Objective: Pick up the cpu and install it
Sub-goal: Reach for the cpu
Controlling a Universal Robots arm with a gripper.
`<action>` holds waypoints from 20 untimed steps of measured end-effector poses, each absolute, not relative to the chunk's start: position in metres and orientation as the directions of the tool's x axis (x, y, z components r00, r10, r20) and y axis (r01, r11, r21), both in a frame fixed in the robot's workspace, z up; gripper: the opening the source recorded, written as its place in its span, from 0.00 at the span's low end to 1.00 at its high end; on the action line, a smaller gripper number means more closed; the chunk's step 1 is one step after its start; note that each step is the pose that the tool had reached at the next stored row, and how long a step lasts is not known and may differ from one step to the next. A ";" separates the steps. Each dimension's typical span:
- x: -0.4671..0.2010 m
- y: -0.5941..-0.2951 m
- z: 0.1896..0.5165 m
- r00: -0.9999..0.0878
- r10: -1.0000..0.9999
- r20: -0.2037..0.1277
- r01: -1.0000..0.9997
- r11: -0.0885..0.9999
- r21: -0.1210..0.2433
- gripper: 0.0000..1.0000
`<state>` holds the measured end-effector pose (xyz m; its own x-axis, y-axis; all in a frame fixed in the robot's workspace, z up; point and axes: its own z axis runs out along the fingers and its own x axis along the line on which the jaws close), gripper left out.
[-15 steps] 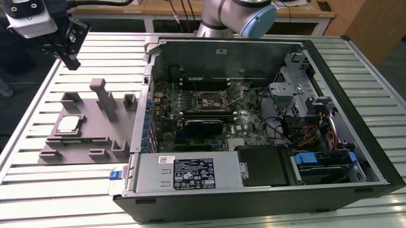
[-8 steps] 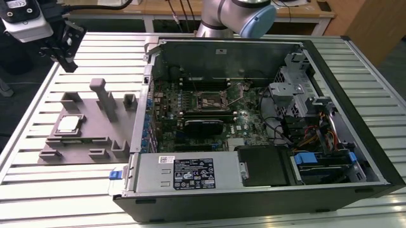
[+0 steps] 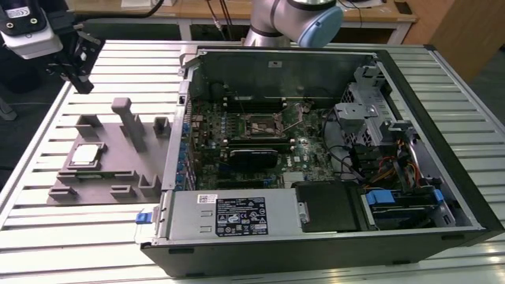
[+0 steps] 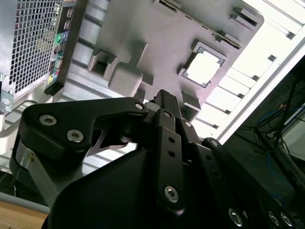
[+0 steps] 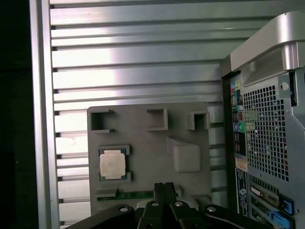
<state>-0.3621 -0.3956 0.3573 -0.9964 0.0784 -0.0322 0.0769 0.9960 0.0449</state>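
Pincer (image 5: 163, 186), base cut off, near cpu (image 5: 113, 164)

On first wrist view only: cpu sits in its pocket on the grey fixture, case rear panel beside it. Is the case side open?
Observer: Yes. In the exterior view the computer case lies on its side with the cover off, and the motherboard is exposed.
Operator: Socket visible?
Observer: The socket frame sits near the board's middle. I cannot tell whether it is empty.
Operator: Where's the gripper against all that?
Observer: The gripper hangs over the table at the exterior view's upper left, past the fixture. It is apart from the cpu and holds nothing.
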 end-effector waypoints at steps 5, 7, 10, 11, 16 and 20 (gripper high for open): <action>-0.367 -0.395 0.351 -0.996 0.078 -0.032 0.077 0.996 0.045 0.11; -0.370 -0.394 0.348 -0.996 0.078 -0.032 0.077 0.996 0.045 0.11; -0.374 -0.393 0.345 -0.996 0.078 -0.032 0.077 0.996 0.045 0.11; -0.375 -0.393 0.343 -0.996 0.078 -0.032 0.077 0.996 0.045 0.11; -0.380 -0.392 0.337 -0.996 0.078 -0.032 0.077 0.996 0.045 0.11; -0.382 -0.392 0.333 -0.996 0.078 -0.032 0.077 0.996 0.045 0.11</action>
<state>-0.3819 -0.3917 0.3330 -0.9964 0.0784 -0.0322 0.0769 0.9960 0.0446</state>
